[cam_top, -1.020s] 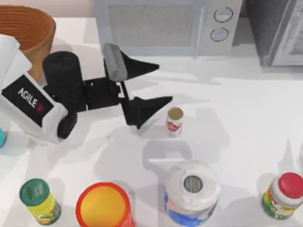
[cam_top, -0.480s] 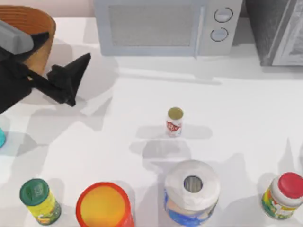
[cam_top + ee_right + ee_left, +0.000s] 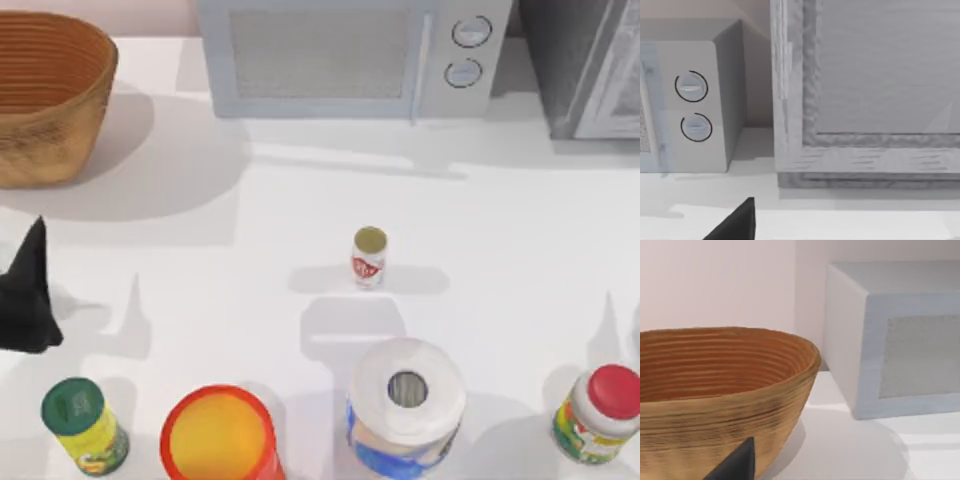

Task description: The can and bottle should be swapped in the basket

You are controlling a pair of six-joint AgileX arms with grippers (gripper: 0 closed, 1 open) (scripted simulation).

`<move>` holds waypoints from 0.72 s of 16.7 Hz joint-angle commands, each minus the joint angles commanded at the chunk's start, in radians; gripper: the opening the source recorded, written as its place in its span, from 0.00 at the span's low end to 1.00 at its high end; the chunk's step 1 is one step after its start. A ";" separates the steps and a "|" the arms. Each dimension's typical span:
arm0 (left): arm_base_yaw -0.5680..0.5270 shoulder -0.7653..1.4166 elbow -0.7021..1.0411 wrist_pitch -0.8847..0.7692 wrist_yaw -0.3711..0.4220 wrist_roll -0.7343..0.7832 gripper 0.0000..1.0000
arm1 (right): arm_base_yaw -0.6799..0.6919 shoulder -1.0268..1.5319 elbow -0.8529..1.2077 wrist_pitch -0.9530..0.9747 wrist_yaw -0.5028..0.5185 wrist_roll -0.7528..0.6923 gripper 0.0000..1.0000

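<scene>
In the top view, the can (image 3: 369, 257) is seen standing upright on the bare white table (image 3: 500, 290), near its middle and well apart from everything else. The basket (image 3: 45, 95) is placed in the far left corner, at about ten o'clock from the can, and the can lies outside it. In the left wrist view the basket's (image 3: 715, 385) ribbed inside and flaring rim are shown close up, with the microwave (image 3: 900, 340) beside it.

The left gripper (image 3: 25, 300) is found at the table's left edge, at roughly nine o'clock from the can and at six o'clock from the basket. A dark pointed part of it is cut off by the frame, so it cannot be told whether the pincer is released or clenched. A dark wedge (image 3: 737, 465) low in the left wrist view is probably part of the same gripper.

The right gripper (image 3: 735, 222) is glimpsed in the right wrist view, turned toward the microwave's dials (image 3: 692, 107) and a grey cabinet (image 3: 865, 90); its state cannot be told either.

Along the near edge, a green-lidded jar (image 3: 82, 425) is set at eight o'clock from the can, an orange cup (image 3: 218, 435) beside it, a paper roll (image 3: 405, 405) at six o'clock, and a red-capped bottle (image 3: 598, 412) at four o'clock.
</scene>
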 joint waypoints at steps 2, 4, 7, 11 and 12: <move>0.010 -0.144 -0.060 -0.068 -0.067 0.000 1.00 | 0.000 0.000 0.000 0.000 0.000 0.000 1.00; 0.017 -0.247 -0.102 -0.115 -0.119 0.001 1.00 | 0.000 0.000 0.000 0.000 0.000 0.000 1.00; 0.021 -0.319 -0.129 -0.146 -0.156 0.003 1.00 | 0.000 0.000 0.000 0.000 0.000 0.000 1.00; 0.021 -0.322 -0.130 -0.148 -0.158 0.003 1.00 | 0.000 0.000 0.000 0.000 0.000 0.000 1.00; 0.018 -0.319 -0.127 -0.146 -0.157 0.003 1.00 | 0.000 0.000 0.000 0.000 0.000 0.000 1.00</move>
